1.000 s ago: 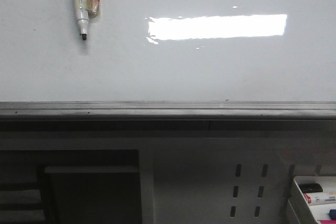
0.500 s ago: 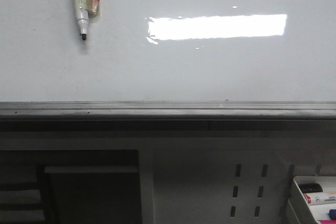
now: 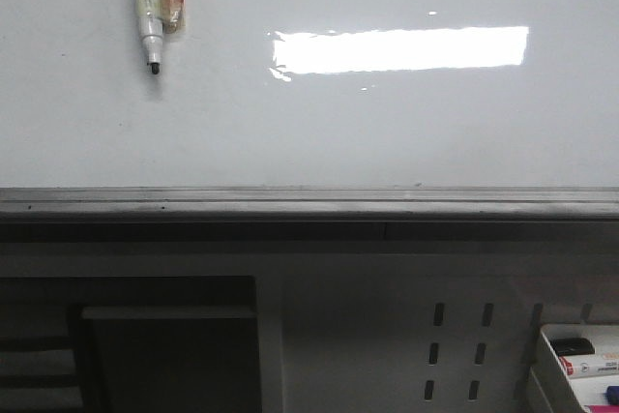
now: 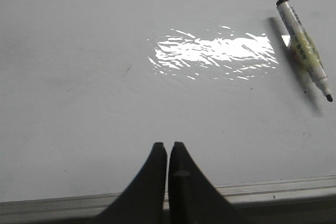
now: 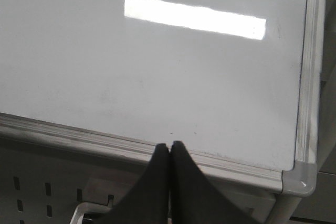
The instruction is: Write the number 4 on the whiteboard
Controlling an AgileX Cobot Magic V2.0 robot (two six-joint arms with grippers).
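The whiteboard (image 3: 387, 132) fills the upper half of the front view, glossy and blank; no number 4 shows on it. A white marker (image 3: 148, 7) with a black tip lies on the board at the upper left, uncapped, and shows again as the marker (image 4: 303, 45) in the left wrist view. My left gripper (image 4: 167, 145) is shut and empty over the board's lower part, well apart from the marker. My right gripper (image 5: 169, 145) is shut and empty above the board's lower rail (image 5: 105, 142). Neither gripper appears in the front view.
A grey metal rail (image 3: 309, 202) runs along the board's lower edge. Below it is a grey perforated panel (image 3: 455, 345). A white tray (image 3: 580, 360) with markers sits at the lower right. The board's corner (image 5: 299, 177) shows in the right wrist view.
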